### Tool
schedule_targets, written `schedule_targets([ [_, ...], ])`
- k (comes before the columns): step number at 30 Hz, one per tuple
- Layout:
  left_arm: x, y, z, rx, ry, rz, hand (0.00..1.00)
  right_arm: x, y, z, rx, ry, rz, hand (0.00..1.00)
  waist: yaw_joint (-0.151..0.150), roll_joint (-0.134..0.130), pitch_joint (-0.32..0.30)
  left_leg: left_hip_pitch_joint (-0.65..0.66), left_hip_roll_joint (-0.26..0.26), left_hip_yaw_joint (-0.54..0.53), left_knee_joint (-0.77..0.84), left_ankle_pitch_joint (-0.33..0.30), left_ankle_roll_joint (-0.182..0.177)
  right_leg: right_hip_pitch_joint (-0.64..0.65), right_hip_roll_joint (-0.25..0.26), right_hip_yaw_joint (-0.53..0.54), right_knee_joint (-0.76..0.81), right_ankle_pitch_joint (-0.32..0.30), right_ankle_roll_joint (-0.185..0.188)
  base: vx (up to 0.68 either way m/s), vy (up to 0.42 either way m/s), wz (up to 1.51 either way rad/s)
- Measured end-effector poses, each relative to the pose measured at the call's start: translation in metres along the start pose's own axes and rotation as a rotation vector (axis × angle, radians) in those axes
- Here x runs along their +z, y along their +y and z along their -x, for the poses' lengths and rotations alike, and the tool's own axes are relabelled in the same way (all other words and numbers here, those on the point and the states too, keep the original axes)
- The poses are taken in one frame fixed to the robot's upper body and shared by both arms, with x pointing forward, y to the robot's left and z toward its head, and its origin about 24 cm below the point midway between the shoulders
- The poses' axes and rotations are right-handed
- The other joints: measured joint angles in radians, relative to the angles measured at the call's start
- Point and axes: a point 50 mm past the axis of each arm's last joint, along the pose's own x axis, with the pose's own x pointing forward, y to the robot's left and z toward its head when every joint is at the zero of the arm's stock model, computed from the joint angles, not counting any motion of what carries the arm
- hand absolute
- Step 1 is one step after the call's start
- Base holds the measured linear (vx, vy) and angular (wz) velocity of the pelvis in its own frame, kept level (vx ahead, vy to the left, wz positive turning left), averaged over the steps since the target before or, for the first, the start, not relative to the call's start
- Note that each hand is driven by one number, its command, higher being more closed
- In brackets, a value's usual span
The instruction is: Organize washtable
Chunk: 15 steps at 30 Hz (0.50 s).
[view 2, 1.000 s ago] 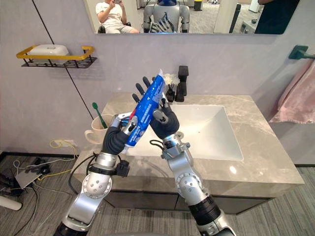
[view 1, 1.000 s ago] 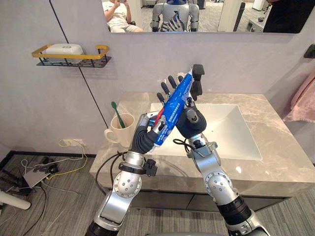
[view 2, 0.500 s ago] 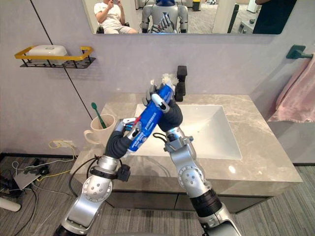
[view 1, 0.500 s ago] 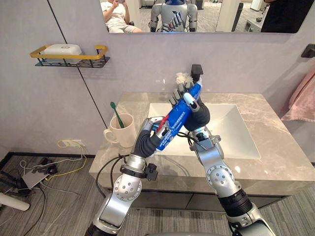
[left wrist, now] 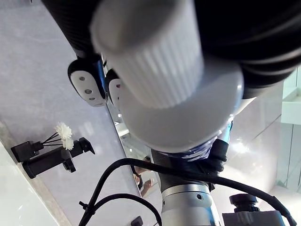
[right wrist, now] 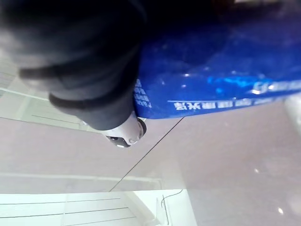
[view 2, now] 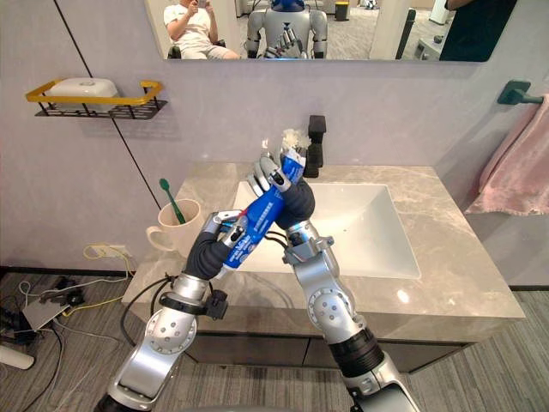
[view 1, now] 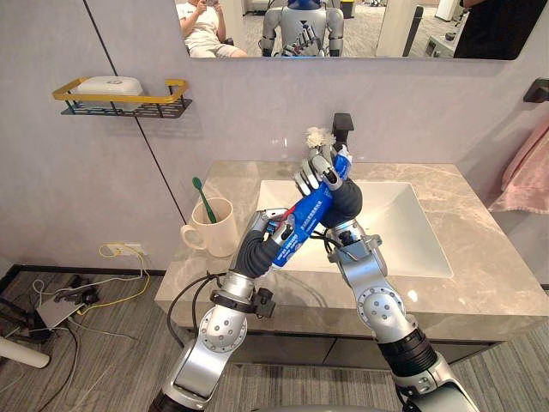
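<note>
A blue toothpaste tube (view 1: 302, 219) slants in the air over the left rim of the white sink (view 1: 403, 227). My right hand (view 1: 341, 199) has its fingers curled round the tube's upper end (right wrist: 211, 70). My left hand (view 1: 257, 245) grips the lower end, and the tube's white cap (left wrist: 155, 52) looms close in the left wrist view. A cream mug (view 1: 214, 230) holding a green toothbrush (view 1: 204, 199) stands on the marble countertop (view 1: 480, 287), just left of both hands.
A black faucet (view 1: 343, 129) with a white flower-like tuft (view 1: 319, 136) beside it stands behind the sink. A yellow wall shelf (view 1: 120, 96) holds a white soap dish. A pink towel (view 1: 527, 172) hangs at the right edge.
My right hand went from flat behind the tube to curled round its upper end. The tube has tipped lower. The left hand's fingers have eased a little.
</note>
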Motion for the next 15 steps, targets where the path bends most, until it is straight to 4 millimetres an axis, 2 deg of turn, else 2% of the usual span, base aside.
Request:
schedule_targets([
  [6, 0.006, 0.021, -0.004, 0.170, -0.022, -0.013, 0.00, -0.003, -0.007, 0.007, -0.041, 0.012, 0.021, 1.00, 0.001, -0.006, 0.000, 0.001, 0.005, 0.006, 0.000, 0.000, -0.001, 0.000, 0.004, 0.004, -0.005, 0.002, -0.003, 0.00, 0.000, -0.01],
  [15, 0.012, 0.034, -0.004, 0.257, -0.052, -0.025, 0.00, -0.003, -0.008, 0.007, -0.062, 0.006, 0.031, 1.00, 0.003, -0.006, 0.000, 0.000, 0.006, 0.006, 0.001, 0.000, -0.001, 0.001, 0.007, 0.004, -0.009, 0.003, -0.005, 0.00, 0.000, 0.00],
])
